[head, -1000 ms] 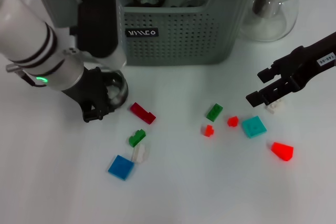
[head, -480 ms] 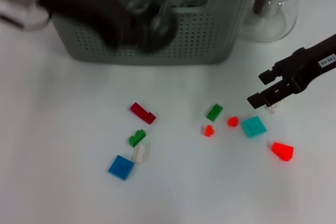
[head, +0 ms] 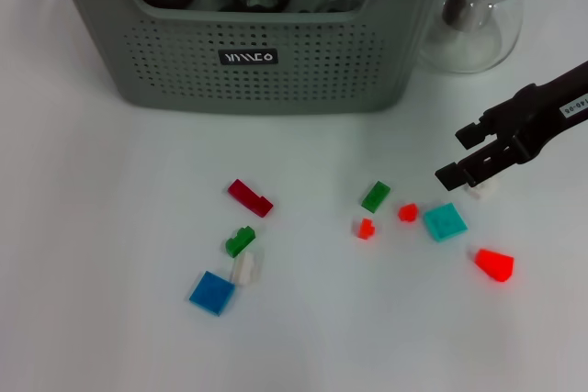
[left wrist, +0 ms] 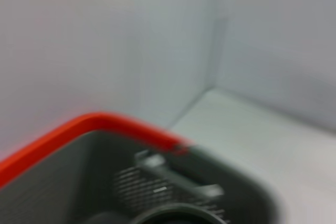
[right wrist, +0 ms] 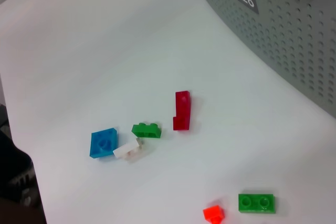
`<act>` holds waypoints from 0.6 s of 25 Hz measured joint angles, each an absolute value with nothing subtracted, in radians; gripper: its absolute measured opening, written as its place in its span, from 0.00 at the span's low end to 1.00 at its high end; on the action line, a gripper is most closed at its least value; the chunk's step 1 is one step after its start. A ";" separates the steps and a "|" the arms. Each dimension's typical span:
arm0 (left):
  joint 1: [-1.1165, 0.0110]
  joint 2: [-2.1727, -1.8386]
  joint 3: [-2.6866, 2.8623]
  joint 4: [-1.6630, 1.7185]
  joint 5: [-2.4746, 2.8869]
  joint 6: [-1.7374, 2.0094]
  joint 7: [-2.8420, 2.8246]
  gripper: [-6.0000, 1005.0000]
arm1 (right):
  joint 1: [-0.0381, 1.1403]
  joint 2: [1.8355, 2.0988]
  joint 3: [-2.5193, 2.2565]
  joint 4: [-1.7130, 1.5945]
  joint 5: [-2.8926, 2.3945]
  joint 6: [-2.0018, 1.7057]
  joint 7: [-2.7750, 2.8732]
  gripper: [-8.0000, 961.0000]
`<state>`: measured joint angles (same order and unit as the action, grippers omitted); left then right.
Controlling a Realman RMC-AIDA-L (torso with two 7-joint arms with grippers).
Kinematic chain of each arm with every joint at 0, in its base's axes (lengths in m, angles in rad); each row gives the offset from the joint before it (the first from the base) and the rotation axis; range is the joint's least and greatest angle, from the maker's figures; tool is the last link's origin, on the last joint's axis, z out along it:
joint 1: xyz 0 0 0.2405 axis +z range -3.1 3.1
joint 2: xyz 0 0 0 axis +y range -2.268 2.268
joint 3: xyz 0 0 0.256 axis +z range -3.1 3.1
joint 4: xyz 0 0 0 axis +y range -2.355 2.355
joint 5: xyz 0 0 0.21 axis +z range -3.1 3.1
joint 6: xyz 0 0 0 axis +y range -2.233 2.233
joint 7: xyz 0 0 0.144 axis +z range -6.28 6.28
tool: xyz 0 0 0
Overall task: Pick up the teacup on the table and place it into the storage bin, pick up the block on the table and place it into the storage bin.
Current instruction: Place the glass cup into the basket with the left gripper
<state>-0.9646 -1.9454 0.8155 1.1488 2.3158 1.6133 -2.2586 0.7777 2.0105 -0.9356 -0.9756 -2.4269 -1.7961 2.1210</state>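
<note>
Right gripper point(head: 468, 155) low over the table point(head: 110, 254), fingers spread, hovering above a small white block point(head: 481, 188) with a teal block point(head: 444, 221) just beside; left gripper out of sight in every view. Scattered nearby: red cone block point(head: 494, 264), green block point(head: 375, 196), dark red block point(head: 249, 197), blue block point(head: 212, 292). Storage bin point(head: 266, 61) at the far edge, dark round items inside, none clearly a teacup; glass teapot point(head: 480, 6) just beside.

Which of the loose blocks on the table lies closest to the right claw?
The small white block, partly hidden right under the right claw. The teal square plate and red cone-shaped block lie farther toward the robot.
</note>
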 joint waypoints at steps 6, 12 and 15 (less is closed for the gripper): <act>-1.059 -1.966 0.929 0.951 2.560 1.360 -2.309 0.06 | 0.787 2.009 -0.939 -0.976 -2.429 -1.798 2.131 0.95; -1.123 -2.016 0.988 0.833 2.726 1.225 -2.362 0.06 | 0.787 2.010 -0.940 -0.975 -2.436 -1.798 2.132 0.95; -1.135 -2.056 1.020 0.812 2.794 1.175 -2.377 0.06 | 0.786 2.013 -0.940 -0.975 -2.450 -1.798 2.132 0.95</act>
<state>-1.1353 -2.0561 1.0205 0.8118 2.7941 1.1750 -2.3775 0.7858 2.0126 -0.9404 -0.9745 -2.4500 -1.7977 2.1321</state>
